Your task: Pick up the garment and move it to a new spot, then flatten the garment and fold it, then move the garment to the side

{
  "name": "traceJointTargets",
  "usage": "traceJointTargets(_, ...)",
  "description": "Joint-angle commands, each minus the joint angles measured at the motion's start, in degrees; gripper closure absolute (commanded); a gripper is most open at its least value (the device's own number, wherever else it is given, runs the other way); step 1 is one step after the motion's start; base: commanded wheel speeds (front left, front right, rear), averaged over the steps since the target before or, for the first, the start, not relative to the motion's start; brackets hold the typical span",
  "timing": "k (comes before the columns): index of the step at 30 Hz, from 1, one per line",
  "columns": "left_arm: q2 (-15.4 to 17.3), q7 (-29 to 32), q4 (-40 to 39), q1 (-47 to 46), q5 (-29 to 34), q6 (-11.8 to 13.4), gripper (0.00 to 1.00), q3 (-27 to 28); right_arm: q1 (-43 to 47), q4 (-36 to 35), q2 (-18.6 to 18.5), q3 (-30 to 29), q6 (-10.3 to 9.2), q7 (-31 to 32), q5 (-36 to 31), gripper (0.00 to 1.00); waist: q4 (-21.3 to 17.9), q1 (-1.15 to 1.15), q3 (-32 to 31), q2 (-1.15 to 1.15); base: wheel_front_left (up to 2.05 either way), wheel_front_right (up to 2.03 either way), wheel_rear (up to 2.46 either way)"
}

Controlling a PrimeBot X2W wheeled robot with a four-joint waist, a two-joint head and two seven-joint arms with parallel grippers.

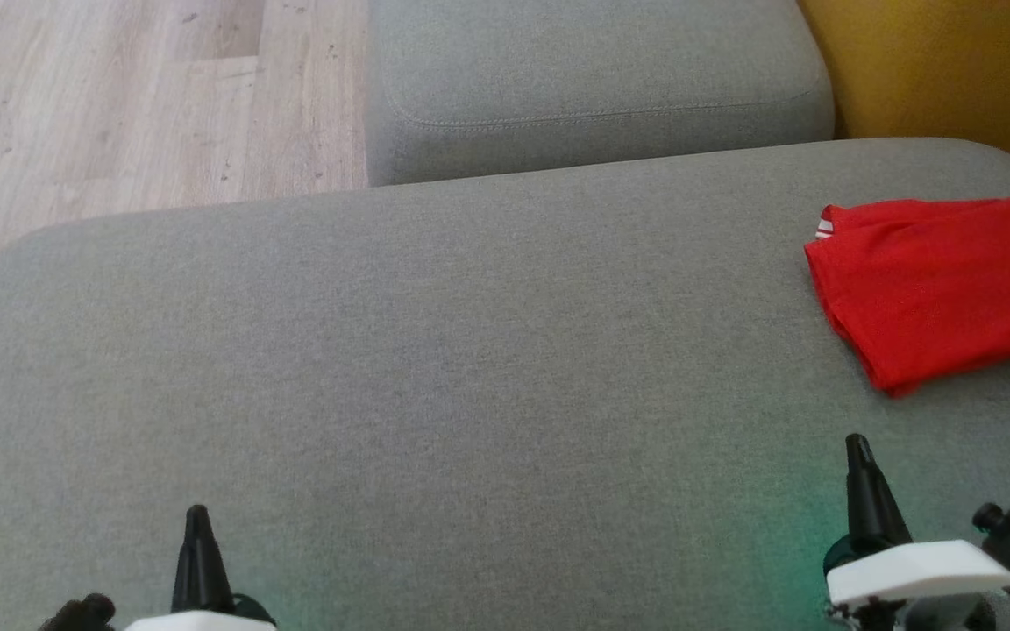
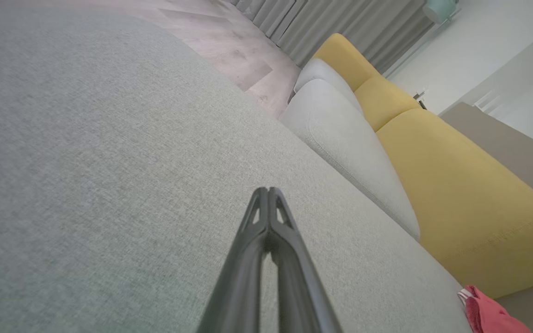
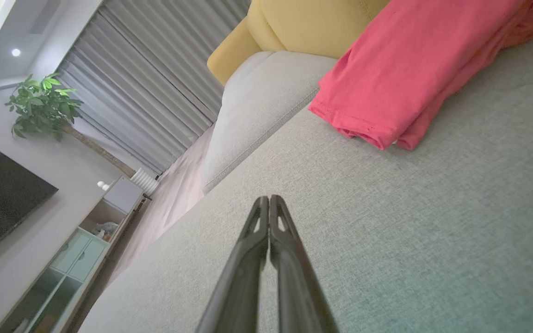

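Scene: A red garment [image 1: 939,289] is lying folded on a grey seat cushion [image 1: 470,377], sitting at the right edge of the head view and running partly out of the picture.

Garment's lie: Its long side is running roughly across the frame. A white trim [image 1: 823,230] is showing at its upper-left corner, and a folded corner is pointing toward the lower part of the frame.

Right gripper: The right gripper [image 1: 857,445] is sitting at the lower right of the frame, its fingers pressed together and holding nothing. The garment is lying above it and slightly to the right, near but apart.

Left gripper: The left gripper [image 1: 197,517] is sitting at the lower left, its fingers likewise closed on nothing. It is well apart from the garment, with a broad stretch of cushion lying between.

Right wrist view: The garment is occupying the upper right of the frame, its stacked folded edges facing the fingertips from beyond and to the right.

Nearer arm: The right, by a clear margin; any further nudge or lift would seem to be falling to that side.

Stage: The garment is looking folded and already set off to the side, so the job appears to be at or near its close.

Surroundings: A second grey cushion [image 1: 593,79] and a yellow cushion [image 1: 952,61] are lining the top of the frame, with a wooden floor [image 1: 119,105] showing at upper left.
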Motion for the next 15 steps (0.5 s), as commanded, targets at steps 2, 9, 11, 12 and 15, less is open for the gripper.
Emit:
traceJointTargets(2,0.79,0.48,-1.34,-3.18,-2.06,-0.66,1.00,1.76,-3.42,-1.91,-1.07,-0.06,-0.02,0.48,2.44,1.00,0.05,0.00,0.05,0.00,0.00,0.00,0.00)
traceJointTargets(9,0.84,1.58,-0.82,-4.37,-6.74,-1.42,1.00,2.45,-4.17,-1.93,-1.14,-0.69,-0.02,1.57,7.59,1.00,0.23,0.00,0.23,0.00,0.00,0.00,0.00)
traceJointTargets(11,0.85,1.90,-0.67,-4.71,-8.07,-1.64,1.00,2.65,-4.39,-1.93,-1.15,-0.88,-0.02,1.89,9.06,1.00,0.28,0.00,0.29,0.00,0.00,0.00,0.00)
traceJointTargets(12,0.86,2.06,-0.59,-4.88,-8.73,-1.74,1.00,2.76,-4.49,-1.93,-1.16,-0.97,-0.02,2.05,9.79,1.00,0.31,0.00,0.31,0.00,0.00,0.00,0.00)
traceJointTargets(15,0.87,2.55,-0.37,-5.39,-10.72,-2.07,1.00,3.07,-4.82,-1.94,-1.18,-1.26,-0.02,2.52,11.99,1.00,0.38,0.00,0.39,0.00,0.00,0.00,0.00)
